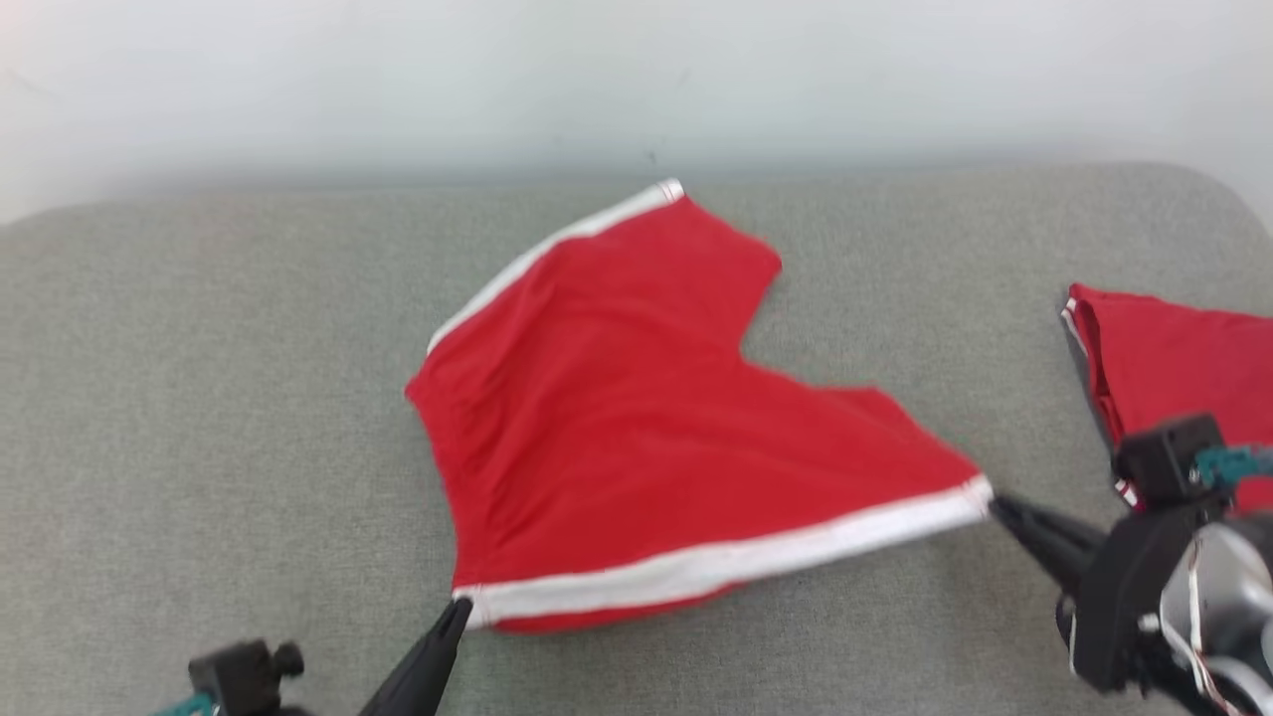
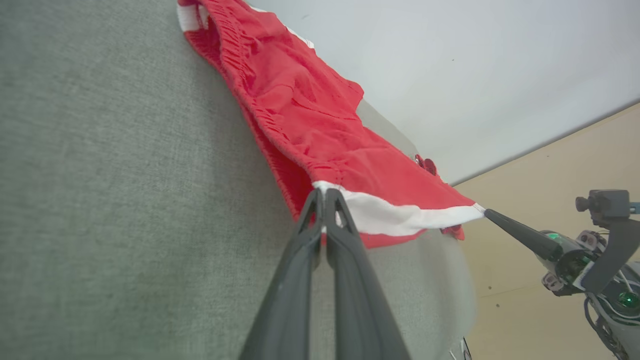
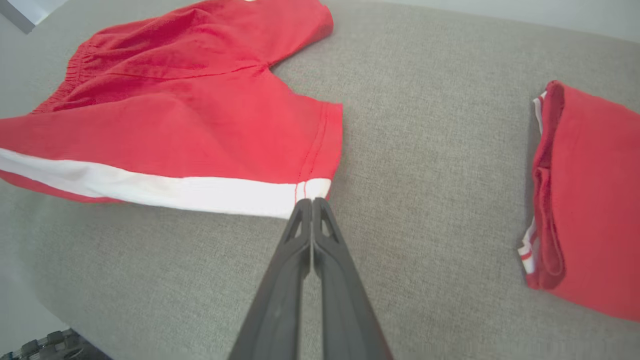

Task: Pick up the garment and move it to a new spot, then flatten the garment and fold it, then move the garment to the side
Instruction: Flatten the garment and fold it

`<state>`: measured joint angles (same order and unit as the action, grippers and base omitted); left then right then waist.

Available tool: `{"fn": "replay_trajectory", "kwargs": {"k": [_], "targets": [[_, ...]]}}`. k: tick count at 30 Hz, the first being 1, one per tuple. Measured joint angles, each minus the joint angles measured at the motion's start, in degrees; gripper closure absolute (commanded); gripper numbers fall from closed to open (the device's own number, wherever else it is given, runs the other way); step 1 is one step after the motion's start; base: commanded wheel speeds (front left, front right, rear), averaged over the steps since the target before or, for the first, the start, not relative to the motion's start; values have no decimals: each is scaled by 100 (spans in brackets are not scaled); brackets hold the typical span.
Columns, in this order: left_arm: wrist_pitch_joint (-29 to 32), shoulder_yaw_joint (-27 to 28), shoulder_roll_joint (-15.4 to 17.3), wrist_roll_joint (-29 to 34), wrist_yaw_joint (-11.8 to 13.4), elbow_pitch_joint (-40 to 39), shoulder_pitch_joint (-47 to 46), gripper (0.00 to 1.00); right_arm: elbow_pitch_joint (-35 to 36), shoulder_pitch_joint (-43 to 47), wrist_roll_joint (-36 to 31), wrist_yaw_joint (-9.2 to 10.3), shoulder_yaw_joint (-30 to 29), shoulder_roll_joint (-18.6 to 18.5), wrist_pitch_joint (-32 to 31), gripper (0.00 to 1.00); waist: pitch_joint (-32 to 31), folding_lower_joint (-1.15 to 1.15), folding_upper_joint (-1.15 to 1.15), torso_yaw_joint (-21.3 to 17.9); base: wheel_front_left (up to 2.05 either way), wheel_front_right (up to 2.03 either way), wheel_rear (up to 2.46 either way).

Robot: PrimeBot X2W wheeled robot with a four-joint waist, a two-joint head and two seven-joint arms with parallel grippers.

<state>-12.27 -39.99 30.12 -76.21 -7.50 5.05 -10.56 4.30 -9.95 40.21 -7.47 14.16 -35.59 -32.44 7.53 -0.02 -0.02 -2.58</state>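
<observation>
Left gripper and right gripper, each pinched closed on a white-striped corner of the red shorts; grey upholstery beneath.

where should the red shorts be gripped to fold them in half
Take the red shorts by the two ends of the white stripe on the near edge, waistband corner and leg-hem corner, coming in low from the robot's side. That edge runs straight and taut, and the left pincer and right pincer are shut on just those corners.
</observation>
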Motion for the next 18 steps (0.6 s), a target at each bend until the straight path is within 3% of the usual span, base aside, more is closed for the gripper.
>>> {"fn": "replay_trajectory", "kwargs": {"k": [9,14,18], "targets": [[260,-137,488,-272,34,-593,745,100,968,1367,299,0,-776,318,-1241,100,-21,2,2,81,0,0,0],[231,-64,684,-354,148,-934,961,100,1543,1557,381,0,-1077,463,-1325,100,51,2,1,101,0,0,0],[36,213,637,-412,142,-1244,864,100,1667,1077,359,0,-1099,500,-1143,100,139,2,2,129,0,0,0]]}}
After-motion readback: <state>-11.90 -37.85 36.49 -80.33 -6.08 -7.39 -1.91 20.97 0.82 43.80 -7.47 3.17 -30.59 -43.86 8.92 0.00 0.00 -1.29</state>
